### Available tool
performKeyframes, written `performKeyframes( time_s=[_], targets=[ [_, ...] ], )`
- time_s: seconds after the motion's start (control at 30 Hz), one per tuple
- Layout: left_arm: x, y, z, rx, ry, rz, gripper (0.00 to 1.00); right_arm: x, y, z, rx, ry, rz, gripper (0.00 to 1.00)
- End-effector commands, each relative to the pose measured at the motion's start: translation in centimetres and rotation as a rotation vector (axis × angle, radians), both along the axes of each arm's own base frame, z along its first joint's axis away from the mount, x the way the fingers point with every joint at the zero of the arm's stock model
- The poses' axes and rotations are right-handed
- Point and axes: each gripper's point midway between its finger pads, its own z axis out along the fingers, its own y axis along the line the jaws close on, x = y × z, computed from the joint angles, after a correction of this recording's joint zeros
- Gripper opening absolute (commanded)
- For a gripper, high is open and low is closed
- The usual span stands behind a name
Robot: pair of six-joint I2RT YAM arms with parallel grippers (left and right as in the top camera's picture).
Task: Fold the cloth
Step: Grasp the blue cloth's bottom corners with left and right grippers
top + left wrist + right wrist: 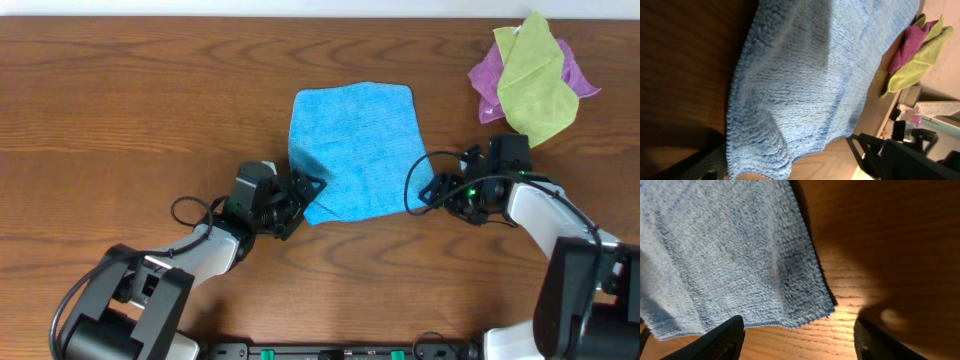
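The sky-blue cloth [355, 150] lies spread flat at mid-table. My left gripper [305, 195] is at the cloth's near-left corner. In the left wrist view the rumpled corner [765, 155] sits between its fingers [795, 167], which look open; the right finger shows more clearly. My right gripper [418, 183] is open at the near-right corner. In the right wrist view that corner [825, 307] lies flat on the wood just ahead of the open fingers [800, 340], which do not touch it.
A yellow-green cloth [535, 85] lies on a purple cloth [488, 80] at the far right of the wooden table [120, 120]. Both also show in the left wrist view, the yellow-green cloth [915, 65] and the purple cloth [910, 42].
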Motion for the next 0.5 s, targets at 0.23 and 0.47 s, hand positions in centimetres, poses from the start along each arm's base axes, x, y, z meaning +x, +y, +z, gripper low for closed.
performKeyframes(
  time_s=[0.23, 0.47],
  targets=[
    [-1.9, 1.4, -3.7, 0.091, 0.093, 0.02, 0.62, -0.4, 0.3, -2.3, 0.005, 0.064, -0.017, 0.7],
    [-1.7, 1.7, -3.8, 0.117, 0.069, 0.017, 0.44, 0.0, 2.0, -2.6, 0.009, 0.054, 0.012, 0.68]
  ],
)
